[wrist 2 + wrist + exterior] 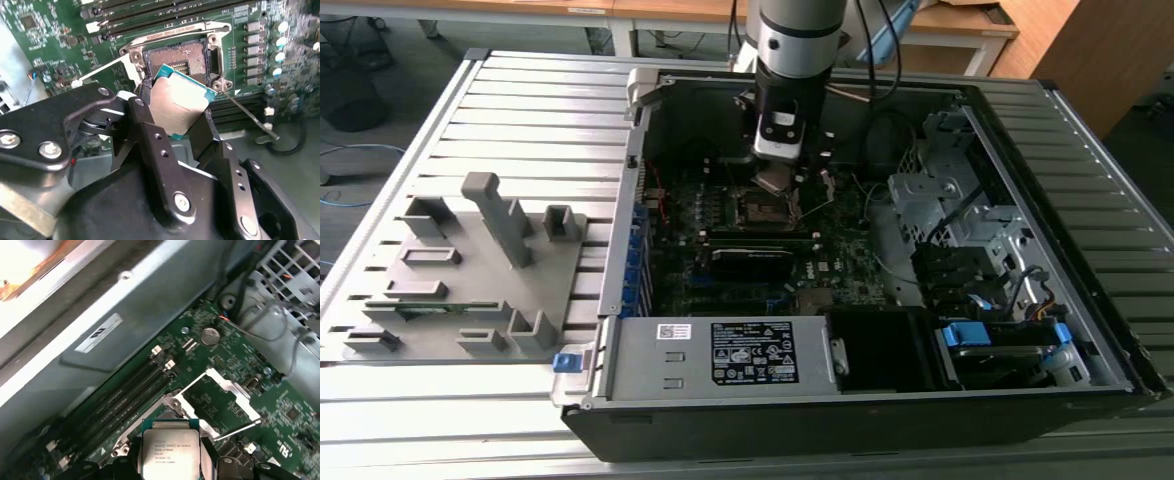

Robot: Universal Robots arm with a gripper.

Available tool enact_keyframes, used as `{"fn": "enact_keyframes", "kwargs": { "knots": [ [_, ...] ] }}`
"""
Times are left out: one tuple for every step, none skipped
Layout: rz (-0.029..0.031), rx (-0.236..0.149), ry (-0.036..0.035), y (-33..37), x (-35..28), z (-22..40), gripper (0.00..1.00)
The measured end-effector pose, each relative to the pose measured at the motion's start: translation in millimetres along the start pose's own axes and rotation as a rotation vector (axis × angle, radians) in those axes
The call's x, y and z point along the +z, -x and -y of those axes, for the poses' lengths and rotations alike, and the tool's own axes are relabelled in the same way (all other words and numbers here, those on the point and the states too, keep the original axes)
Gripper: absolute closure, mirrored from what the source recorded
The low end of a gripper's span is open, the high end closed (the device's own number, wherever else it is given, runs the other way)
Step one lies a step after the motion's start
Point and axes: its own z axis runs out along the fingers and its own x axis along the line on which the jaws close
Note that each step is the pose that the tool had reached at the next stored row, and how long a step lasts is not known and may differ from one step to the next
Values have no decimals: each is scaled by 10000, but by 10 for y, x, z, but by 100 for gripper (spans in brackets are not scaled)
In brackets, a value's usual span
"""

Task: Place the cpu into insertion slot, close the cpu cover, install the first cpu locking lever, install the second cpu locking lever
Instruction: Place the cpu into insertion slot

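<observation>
My hand (179,111) is clamped on the cpu (172,97), one black finger (160,150) against each of two opposite edges, and that is the right place to hold it: by the rim, never across the flat faces. In the second wrist view the chip hangs tilted just above the near edge of the insertion slot (177,57), not seated in it. I judge it light and stiff, a thin square plate that will not flex, with a smooth brushed grey metal top and a teal board edge showing round it. That smooth rim gives my fingers little to bite on, so it could slip or twist if I squeeze unevenly. The slot looks the more fragile part: a dark square bed with a fine, grainy field of contacts inside a bright silver rim, where I expect a skewed or dropped chip would do harm. In the first wrist view the cpu cover (232,386) stands swung open, a thin stamped silver frame with green circuit board (280,405) visible through its window. Two slim wire levers (248,116) angle away from the socket corners, springy-looking rods.
</observation>
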Motion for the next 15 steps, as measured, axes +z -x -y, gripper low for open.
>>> {"fn": "enact_keyframes", "kwargs": {
  "knots": [
    [15, 178, 4, 0, 2, 0, 46],
    [31, 358, 6, 0, 3, 0, 46],
    [47, 537, 10, 0, 5, 0, 46],
    [63, 715, 13, 0, 6, 0, 46],
    [79, 896, 15, 0, 7, 1, 46],
    [96, 1090, 19, 0, 9, 1, 46],
    [112, 1270, 21, 0, 10, 1, 46],
    [127, 1448, 25, 0, 11, 1, 46],
    [144, 1628, 28, 0, 12, 1, 46],
    [159, 1808, 32, 0, 13, 1, 46],
    [174, 1986, 35, 0, 14, 1, 46],
    [191, 2166, 39, 0, 15, 1, 46],
    [207, 2344, 41, 0, 16, 2, 46],
    [224, 2540, 44, 0, 18, 2, 46],
    [240, 2718, 48, 0, 19, 2, 46]
  ]
}}
